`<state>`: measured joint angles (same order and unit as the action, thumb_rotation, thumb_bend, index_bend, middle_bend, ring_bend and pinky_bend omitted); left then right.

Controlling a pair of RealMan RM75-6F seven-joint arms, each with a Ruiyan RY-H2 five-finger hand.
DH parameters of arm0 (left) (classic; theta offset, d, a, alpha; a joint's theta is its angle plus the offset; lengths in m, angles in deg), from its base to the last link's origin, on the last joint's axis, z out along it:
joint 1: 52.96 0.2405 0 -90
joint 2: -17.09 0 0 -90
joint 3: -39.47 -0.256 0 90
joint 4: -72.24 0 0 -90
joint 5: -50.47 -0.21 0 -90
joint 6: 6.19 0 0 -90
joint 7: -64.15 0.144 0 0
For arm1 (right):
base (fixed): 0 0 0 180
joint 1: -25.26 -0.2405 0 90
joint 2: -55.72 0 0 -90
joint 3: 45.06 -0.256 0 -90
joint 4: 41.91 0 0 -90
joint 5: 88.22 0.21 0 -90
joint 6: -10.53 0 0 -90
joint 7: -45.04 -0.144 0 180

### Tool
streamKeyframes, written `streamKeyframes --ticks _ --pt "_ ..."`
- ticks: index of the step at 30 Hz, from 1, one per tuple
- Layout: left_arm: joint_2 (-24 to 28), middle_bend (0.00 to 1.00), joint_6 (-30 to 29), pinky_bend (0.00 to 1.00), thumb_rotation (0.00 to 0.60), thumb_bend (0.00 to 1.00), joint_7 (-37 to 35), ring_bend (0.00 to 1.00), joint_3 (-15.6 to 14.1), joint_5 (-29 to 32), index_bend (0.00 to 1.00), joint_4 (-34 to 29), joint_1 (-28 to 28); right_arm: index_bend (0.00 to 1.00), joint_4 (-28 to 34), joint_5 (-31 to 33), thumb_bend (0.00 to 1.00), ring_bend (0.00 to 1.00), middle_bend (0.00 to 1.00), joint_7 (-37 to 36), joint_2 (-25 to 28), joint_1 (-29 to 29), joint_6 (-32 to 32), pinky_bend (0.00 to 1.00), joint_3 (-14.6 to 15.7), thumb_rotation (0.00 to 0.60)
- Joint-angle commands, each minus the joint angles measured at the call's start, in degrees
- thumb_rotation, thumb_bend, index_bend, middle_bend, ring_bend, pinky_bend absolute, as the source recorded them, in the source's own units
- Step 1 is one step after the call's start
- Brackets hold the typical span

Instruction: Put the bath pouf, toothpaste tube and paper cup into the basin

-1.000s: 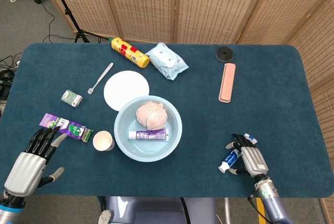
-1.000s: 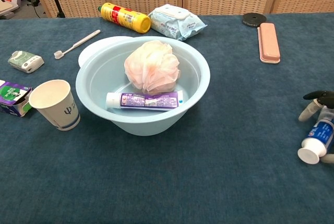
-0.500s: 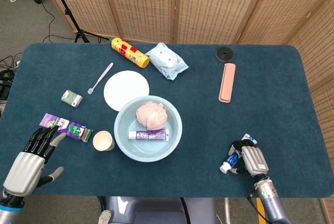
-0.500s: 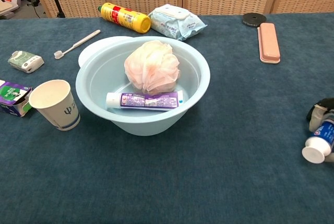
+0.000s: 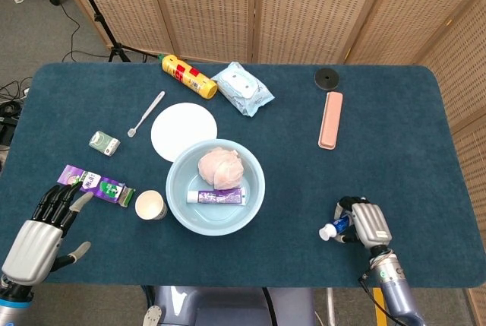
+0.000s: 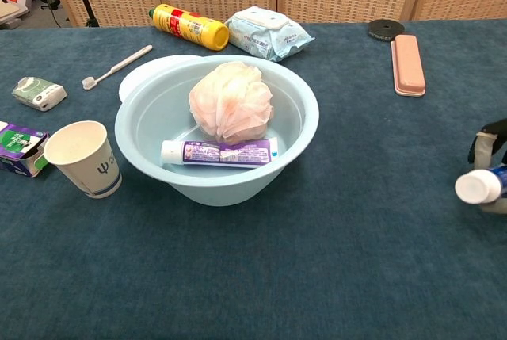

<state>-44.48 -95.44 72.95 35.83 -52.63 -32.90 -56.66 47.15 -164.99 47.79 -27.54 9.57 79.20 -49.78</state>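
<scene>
Right hand point(image 5: 366, 223) is wrapped around a small blue tube point(image 5: 339, 225), white cap pointing at 9 o'clock. Left hand point(image 5: 44, 225) hovers above the table with fingers spread, holding nothing. The round pale-blue plastic basin point(image 6: 142, 143) already has the fluffy pink bath pouf point(image 6: 230, 101) and the purple toothpaste tube point(image 6: 220, 152) lying in it. White paper cup point(image 6: 84, 158) stands upright at the basin's 9 o'clock, just beside it.

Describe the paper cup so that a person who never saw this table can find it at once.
Find the light blue basin in the middle of the blue table. The paper cup stands upright on the cloth just to its left, outside the rim. It is white and open-topped, unlike the purple carton lying flat beside it.
</scene>
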Motion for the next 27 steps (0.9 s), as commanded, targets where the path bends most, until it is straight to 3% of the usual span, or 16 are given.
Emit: streamKeyframes --ticks 1,20,27 --pt "0.1 0.0 -0.1 0.0 0.6 0.18 -0.2 0.0 0.0 0.0 0.0 0.0 0.0 0.65 2.6 0.1 0.13 0.36 0.42 2.3 1.8 -1.2 0.2 0.42 -1.6 0.6" --pt "1.1 0.0 -1.1 0.0 0.6 0.18 -2.5 0.0 0.3 0.1 0.0 0.1 0.2 0.68 17.3 2.8 0.13 0.37 0.43 18.6 6.3 -7.7 -0.7 0.43 -6.5 0.6" --pt "1.3 0.0 -1.3 0.0 0.6 0.18 -3.2 0.0 0.2 -0.1 0.0 0.1 0.3 0.68 23.0 6.1 0.13 0.37 0.43 25.6 6.9 -11.9 -1.4 0.43 -10.1 0.6"
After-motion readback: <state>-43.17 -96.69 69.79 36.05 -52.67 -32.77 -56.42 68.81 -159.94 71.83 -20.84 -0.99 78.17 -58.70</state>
